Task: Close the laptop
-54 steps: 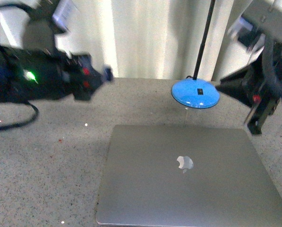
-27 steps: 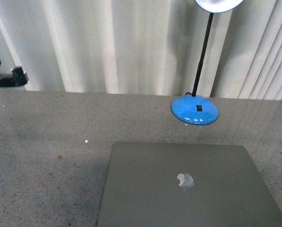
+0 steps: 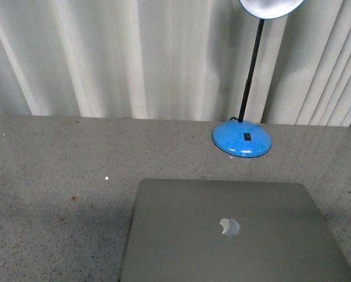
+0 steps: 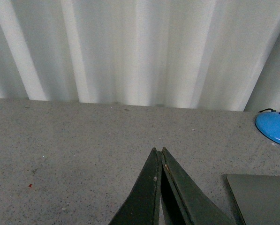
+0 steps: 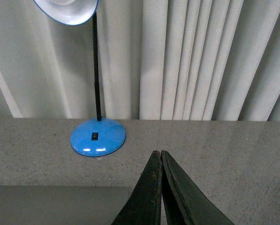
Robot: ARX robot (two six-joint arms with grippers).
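1. My left tool (image 4: 158,151) has its two fingers pressed together with nothing between them. It hangs above bare desk (image 4: 74,154).
2. My right tool (image 5: 158,152) is pinched closed the same way and is empty too.
3. The laptop (image 3: 234,235) lies flat on the desk with its lid down. It sits below and inward of both tools, touching neither, so I judge the closing done.
4. Risk: if either tool dropped over the laptop, its narrow tip would land on the lid and could scratch or dent it.
5. Risk: the desk lamp (image 5: 98,137) stands just ahead of my right tool, near the laptop's far edge. A careless swing that way could knock its thin stem and tip it onto the lid.
6. The front view shows most of the lid and its apple logo (image 3: 230,226), but neither tool.
7. Each wrist view shows its own closed tool, but only a corner of the laptop.
8. The right wrist view takes in the lamp's shade and stem, while the left catches only the edge of the blue base.
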